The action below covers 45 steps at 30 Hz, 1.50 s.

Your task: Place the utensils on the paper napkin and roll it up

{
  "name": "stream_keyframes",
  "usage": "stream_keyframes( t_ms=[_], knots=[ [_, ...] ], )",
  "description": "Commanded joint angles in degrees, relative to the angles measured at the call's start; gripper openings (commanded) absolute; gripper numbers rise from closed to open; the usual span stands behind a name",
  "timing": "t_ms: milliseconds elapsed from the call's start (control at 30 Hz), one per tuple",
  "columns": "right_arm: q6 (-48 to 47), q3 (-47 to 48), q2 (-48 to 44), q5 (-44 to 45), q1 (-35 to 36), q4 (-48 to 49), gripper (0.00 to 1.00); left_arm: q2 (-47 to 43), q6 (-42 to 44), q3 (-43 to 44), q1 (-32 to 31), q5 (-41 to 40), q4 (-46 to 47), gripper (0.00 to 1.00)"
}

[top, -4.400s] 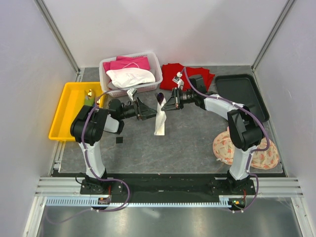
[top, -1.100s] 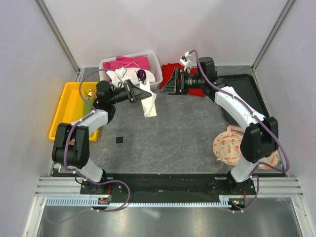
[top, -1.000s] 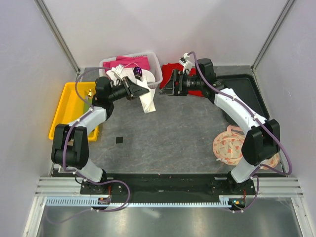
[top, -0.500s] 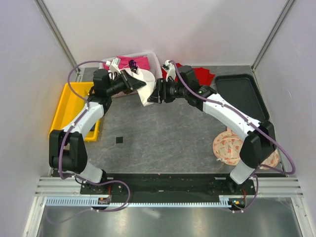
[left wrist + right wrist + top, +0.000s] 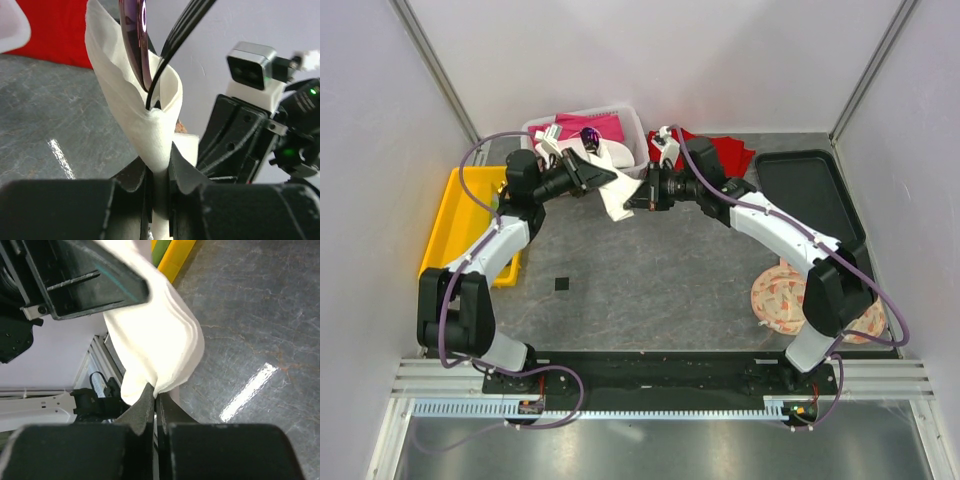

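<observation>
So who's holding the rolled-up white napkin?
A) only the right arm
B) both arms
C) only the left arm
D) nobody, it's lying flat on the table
B: the left gripper has its jaws pinched on the paper napkin low on the roll, and the right gripper has its jaws closed on a fold of it.

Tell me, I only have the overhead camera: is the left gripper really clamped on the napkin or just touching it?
Observer: Clamped; the left gripper pinches the rolled napkin where it narrows.
Operator: And the right one?
Observer: The right gripper is shut on a fold at the napkin's bottom.
Operator: Anything inside besides the purple spoon?
Observer: A thin dark piece runs into the open top beside the purple spoon; I can't identify it.
</observation>
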Motion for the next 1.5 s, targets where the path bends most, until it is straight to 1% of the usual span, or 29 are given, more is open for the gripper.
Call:
stream_keyframes(
  t_ms=[0, 67, 133, 167, 233, 267, 333, 367, 400, 533, 667, 833, 933, 1133, 1300, 1333, 1400, 1467],
  knots=[
    [2.5, -3.2, -2.3, -1.4, -3.1, 0.8, 0.07, -4.5, -4.4, -1.3, 0.3, 3.8, 9.6, 0.02],
    [2.4, -2.6, -2.7, 0.1, -3.6, 0.0, 0.16, -5.4, -2.0, -1.7, 0.3, 2.7, 7.4, 0.02],
    [-0.3, -0.1, -3.1, 1.4, -3.6, -1.8, 0.23, -5.8, -0.1, -1.7, 0.3, 1.9, 5.7, 0.02],
    [-1.5, 1.0, -3.7, 3.4, -3.6, -4.6, 0.29, -6.1, 2.7, -1.0, 0.1, 0.6, 3.0, 0.02],
    [-5.9, 3.9, -4.4, 5.8, -3.6, -7.3, 0.38, -6.3, 6.5, 0.3, -0.2, -1.0, -0.7, 0.02],
    [-7.5, 4.7, -5.3, 7.4, -3.5, -9.7, 0.48, -6.4, 10.4, 1.7, -0.6, -2.2, -4.7, 0.02],
    [-11.8, 6.8, -6.5, 10.2, -3.2, -11.0, 0.53, -6.4, 13.8, 2.9, -1.2, -4.6, -8.0, 0.02],
    [-13.0, 7.2, -7.3, 10.5, -3.1, -11.8, 0.57, -6.4, 16.2, 3.5, -1.6, -5.5, -9.0, 0.02],
    [-13.9, 7.5, -7.7, 10.4, -2.8, -11.8, 0.59, -6.3, 17.2, 3.9, -1.8, -6.5, -10.5, 0.02],
    [-18.6, 9.7, -7.9, 10.4, 0.2, -11.8, 0.61, -6.4, 20.1, 4.5, -2.7, -7.4, -11.8, 0.02],
    [-20.0, 12.1, -5.2, 10.8, 2.7, -12.1, 0.68, -6.8, 20.4, 5.1, -3.4, -7.1, -12.1, 0.02],
    [-19.3, 13.7, -1.7, 11.3, 4.6, -13.2, 0.68, -7.6, 17.6, 4.9, -3.4, -5.1, -9.8, 0.02],
    [-20.0, 13.5, -1.0, 13.0, 5.1, -13.8, 0.69, -8.0, 15.5, 4.6, -3.4, -3.8, -9.1, 0.02],
    [-20.8, 12.5, -0.6, 15.4, 5.5, -14.2, 0.70, -8.3, 10.4, 3.3, -3.4, -1.1, -4.8, 0.02],
    [-20.8, 12.7, -0.5, 13.4, 5.5, -13.7, 0.68, -8.5, 7.4, 2.2, -3.4, 0.8, -1.7, 0.02],
    [-20.7, 12.6, -0.6, 11.9, 5.6, -13.2, 0.67, -8.6, 6.8, 2.1, -3.4, 1.0, -1.7, 0.02],
    [-20.6, 12.6, -0.7, 10.0, 5.6, -12.9, 0.62, -8.7, 6.3, 1.9, -3.4, 1.4, -0.7, 0.02],
    [-19.9, 12.4, -0.9, 6.4, 5.5, -11.8, 0.60, -8.6, 4.9, 1.6, -3.4, 2.2, 0.2, 0.02]
  ],
)
